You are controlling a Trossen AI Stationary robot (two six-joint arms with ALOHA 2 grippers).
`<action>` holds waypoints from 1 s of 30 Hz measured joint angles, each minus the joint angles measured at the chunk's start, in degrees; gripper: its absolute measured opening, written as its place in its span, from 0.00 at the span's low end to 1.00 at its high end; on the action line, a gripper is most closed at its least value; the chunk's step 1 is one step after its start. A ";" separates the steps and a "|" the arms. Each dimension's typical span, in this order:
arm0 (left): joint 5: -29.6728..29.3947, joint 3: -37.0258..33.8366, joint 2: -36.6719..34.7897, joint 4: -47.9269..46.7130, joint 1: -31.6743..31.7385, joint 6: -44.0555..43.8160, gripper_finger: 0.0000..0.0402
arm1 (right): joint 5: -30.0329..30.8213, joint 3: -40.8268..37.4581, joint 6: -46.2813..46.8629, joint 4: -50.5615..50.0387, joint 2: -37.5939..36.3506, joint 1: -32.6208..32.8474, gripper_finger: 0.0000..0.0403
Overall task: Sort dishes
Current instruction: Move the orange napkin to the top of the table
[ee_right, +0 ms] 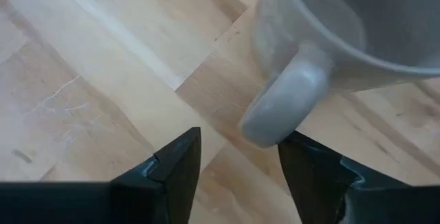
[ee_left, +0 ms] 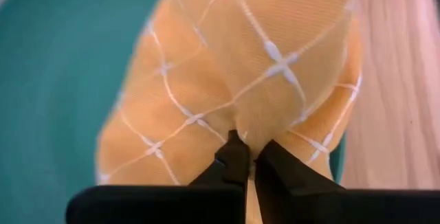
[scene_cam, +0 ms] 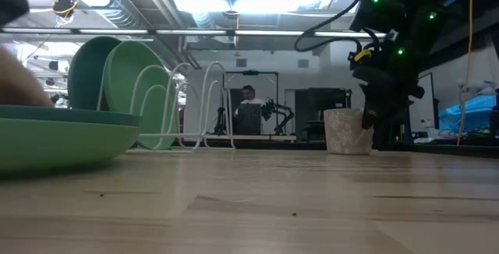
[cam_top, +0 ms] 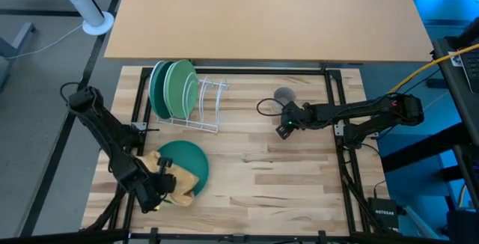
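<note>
1. The table (cam_top: 284,177) is a pale wooden top of joined planks, with a larger tan surface beyond it.
2. The wire rack (cam_top: 203,103) is white and stands at the far left part of the table; its right-hand slots are unfilled.
3. Two plates stand on edge in the rack's left slots: a teal plate (cam_top: 156,88) outermost and a lighter green plate (cam_top: 179,87) just beside it, both round and plain.
4. A third plate (cam_top: 185,156), darker teal, lies flat on a light green one on the table nearer the front left, well apart from the rack. In the low view it shows as a broad shallow rim at the left edge.
5. A yellow cloth (ee_left: 234,73) with thin white checks lies bunched on the flat plate's near-left part and spills over its rim.
6. The left gripper (ee_left: 246,157) is over that plate's near edge; its fingers are closed tight, pinching a fold of the cloth.
7. The mug (cam_top: 284,96) is small, grey and speckled, upright on the table's far right of centre, its handle (ee_right: 285,107) turned toward the right arm.
8. The right gripper (cam_top: 285,125) hangs just beside the mug, fingers spread apart, with the handle just ahead of the gap between them and nothing held.
</note>
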 joint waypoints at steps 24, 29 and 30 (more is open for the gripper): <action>-30.55 30.16 -6.72 -18.76 0.01 12.14 0.00 | -1.31 0.00 -0.03 -1.36 0.00 0.00 0.52; -39.00 37.11 -6.77 -15.91 0.36 23.82 0.00 | -1.31 0.00 -0.03 -1.52 0.00 0.00 0.52; -40.62 38.25 -6.81 -14.13 0.77 27.07 0.00 | -1.31 0.00 -0.05 -1.49 0.00 0.00 0.52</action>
